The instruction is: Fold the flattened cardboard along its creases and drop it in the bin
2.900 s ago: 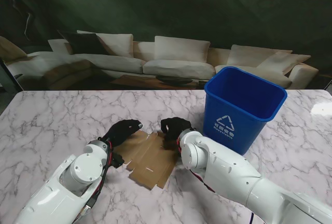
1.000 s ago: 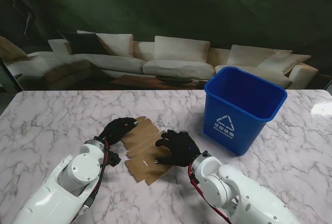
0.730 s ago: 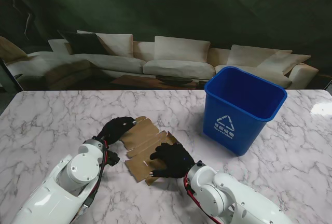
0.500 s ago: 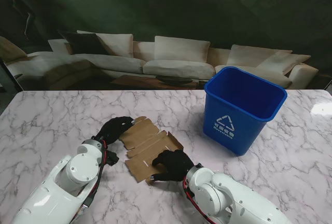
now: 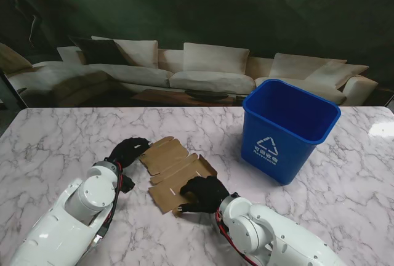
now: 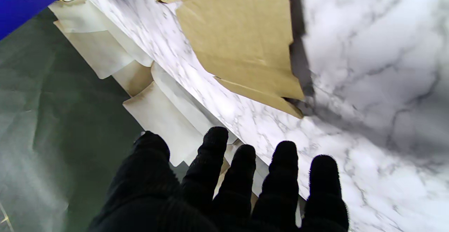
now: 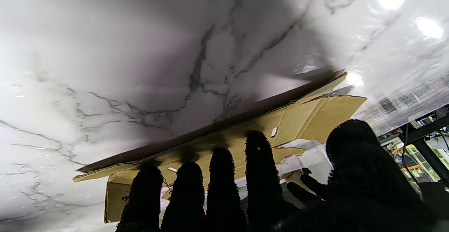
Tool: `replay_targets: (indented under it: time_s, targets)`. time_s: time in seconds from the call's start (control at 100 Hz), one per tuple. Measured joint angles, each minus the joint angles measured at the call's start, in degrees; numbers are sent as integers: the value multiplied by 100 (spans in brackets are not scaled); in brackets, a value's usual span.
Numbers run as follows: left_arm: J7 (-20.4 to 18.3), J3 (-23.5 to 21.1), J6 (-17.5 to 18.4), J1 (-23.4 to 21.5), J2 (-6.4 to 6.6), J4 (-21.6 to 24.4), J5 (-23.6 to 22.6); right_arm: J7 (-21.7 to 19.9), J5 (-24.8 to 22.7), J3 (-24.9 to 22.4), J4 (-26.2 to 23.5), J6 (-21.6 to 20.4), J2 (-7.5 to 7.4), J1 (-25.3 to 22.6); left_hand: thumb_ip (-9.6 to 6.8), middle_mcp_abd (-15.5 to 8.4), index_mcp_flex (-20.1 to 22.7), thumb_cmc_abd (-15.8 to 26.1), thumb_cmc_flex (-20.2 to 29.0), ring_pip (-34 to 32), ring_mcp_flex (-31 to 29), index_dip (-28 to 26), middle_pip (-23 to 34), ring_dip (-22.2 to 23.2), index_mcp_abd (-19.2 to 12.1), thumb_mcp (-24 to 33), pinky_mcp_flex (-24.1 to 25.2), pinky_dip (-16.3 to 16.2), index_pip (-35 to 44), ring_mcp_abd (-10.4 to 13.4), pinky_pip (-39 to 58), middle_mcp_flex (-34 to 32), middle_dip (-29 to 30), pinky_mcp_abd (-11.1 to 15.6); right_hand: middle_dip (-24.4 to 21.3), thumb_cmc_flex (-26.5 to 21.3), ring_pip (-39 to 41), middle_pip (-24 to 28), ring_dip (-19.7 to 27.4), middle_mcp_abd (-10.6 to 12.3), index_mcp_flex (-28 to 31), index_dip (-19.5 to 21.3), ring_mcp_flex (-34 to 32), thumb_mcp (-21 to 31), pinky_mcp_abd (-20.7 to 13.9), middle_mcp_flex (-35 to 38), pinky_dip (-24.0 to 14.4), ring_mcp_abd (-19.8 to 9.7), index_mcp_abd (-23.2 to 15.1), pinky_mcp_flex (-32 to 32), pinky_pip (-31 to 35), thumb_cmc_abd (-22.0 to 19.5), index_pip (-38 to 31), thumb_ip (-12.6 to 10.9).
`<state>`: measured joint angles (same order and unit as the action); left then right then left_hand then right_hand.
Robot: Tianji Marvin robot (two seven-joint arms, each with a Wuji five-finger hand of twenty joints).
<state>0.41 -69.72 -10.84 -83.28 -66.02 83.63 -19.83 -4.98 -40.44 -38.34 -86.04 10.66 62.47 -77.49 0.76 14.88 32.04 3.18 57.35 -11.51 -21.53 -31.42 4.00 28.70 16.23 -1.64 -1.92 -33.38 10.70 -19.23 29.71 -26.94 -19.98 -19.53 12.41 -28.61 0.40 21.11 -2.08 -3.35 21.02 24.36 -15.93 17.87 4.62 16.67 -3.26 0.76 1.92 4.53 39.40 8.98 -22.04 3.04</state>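
The flattened brown cardboard (image 5: pixel 173 172) lies on the marble table between my hands, creases showing. My left hand (image 5: pixel 127 151), in a black glove, sits just off its left edge with fingers spread and holds nothing; in the left wrist view the cardboard (image 6: pixel 242 46) lies beyond the fingertips (image 6: pixel 285 155) without touching them. My right hand (image 5: pixel 204 193) rests at the near right edge, fingers extended. In the right wrist view the fingertips (image 7: pixel 257 144) lie against the slightly raised near edge of the cardboard (image 7: pixel 308 120). The blue bin (image 5: pixel 287 127) stands upright at the right.
The table (image 5: pixel 55 143) is white marble and stretches wide on both sides. Sofas (image 5: pixel 209 69) stand beyond its far edge. The bin's open mouth faces upward, a hand's width to the right of the cardboard.
My right hand moved from the far right corner of the cardboard back to its near right edge. My left hand drew back off the left edge. The cardboard shifted a little.
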Motion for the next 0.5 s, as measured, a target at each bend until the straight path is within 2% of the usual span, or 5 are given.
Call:
replay_targets:
  time_s: [0.17,0.5]
  targets:
    - [-41,127,-79,375,18,-441,115,-101,19,-43,-46,-9,-12,-19,0,0,0,0,-45,206,230,0,-116,-275,0,0,3,89,-6,58,-286,186,356,0,-6,0,0,-93,0,0,-2,-62,0,0,-36,-7,74,0,0,5,-85,0,12,0]
    - [-136,441,-125,656,30,-660,159,-190,-35,-230,-257,-132,-91,-287,0,-11,-259,0,-123,256,374,4,-156,-365,-7,0,10,141,-113,146,-627,283,366,1,-19,-2,-14,-165,38,0,-2,-62,22,-89,-56,-12,151,1,15,62,-262,0,13,0]
